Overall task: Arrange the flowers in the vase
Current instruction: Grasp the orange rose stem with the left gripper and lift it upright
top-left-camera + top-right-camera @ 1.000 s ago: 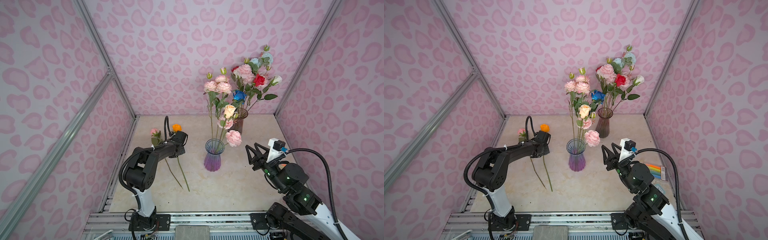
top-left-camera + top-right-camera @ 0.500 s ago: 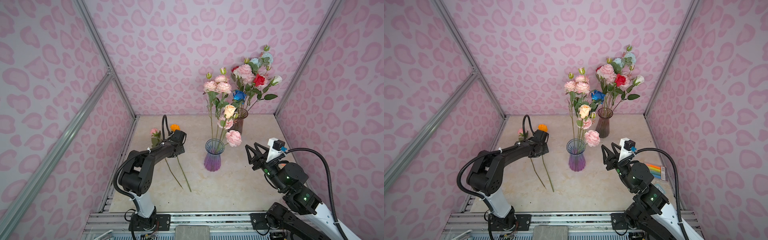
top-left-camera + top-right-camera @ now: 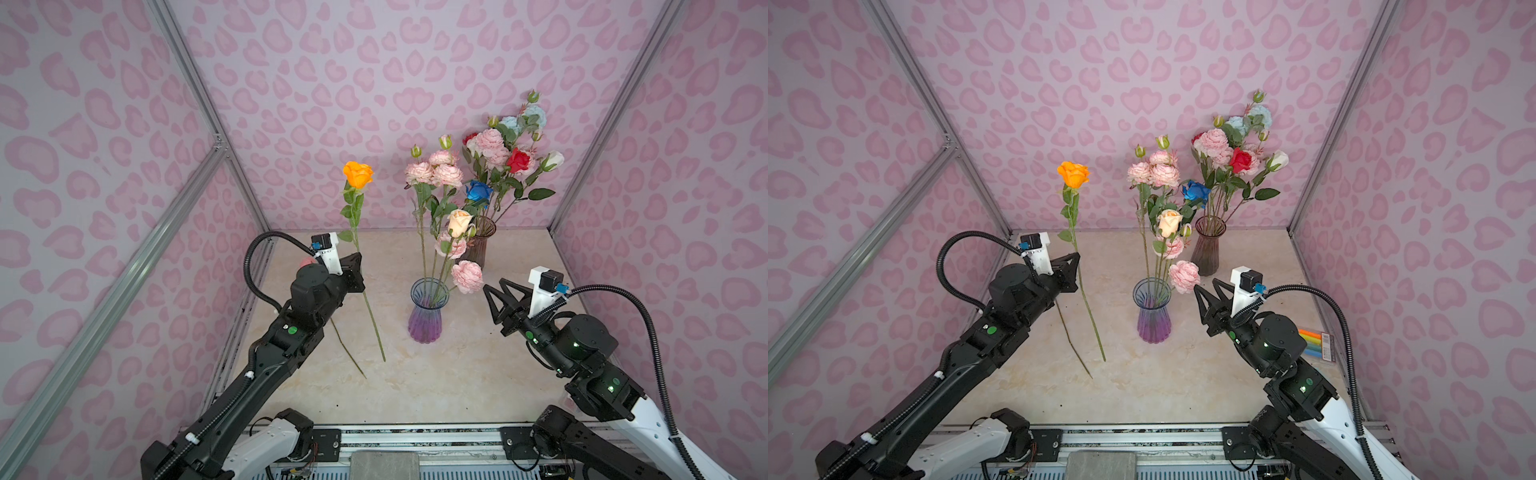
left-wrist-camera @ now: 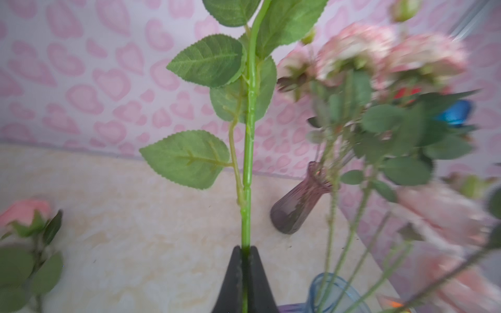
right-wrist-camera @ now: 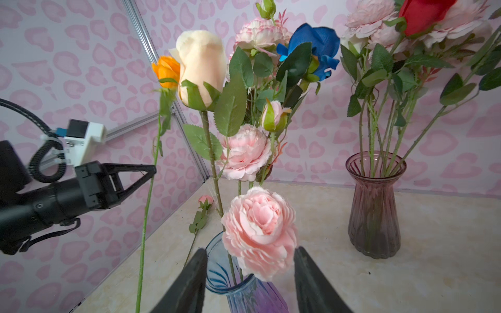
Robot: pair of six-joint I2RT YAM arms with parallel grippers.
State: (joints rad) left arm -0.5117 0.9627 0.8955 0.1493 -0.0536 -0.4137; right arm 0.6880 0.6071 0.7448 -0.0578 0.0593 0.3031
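Item: orange rose point(image 3: 357, 174). Raised off the table point(image 3: 415, 386), it stood upright left of the blue-purple vase point(image 3: 428, 311), stem pinched in my closed left gripper point(image 3: 357, 266). My right gripper point(image 3: 493, 284) was half-open, empty. Ready for insertion.

Left claw point(image 4: 245, 250) clamped, right claw point(image 5: 250, 249) parted.

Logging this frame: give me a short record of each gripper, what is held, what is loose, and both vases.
left gripper: shut on orange rose stem, bloom up
right gripper: jaws open, empty, beside front vase
front vase: blue-purple, holds cream rose and pink peonies
back vase: mauve, holds mixed bunch
loose: pink rose lying on table
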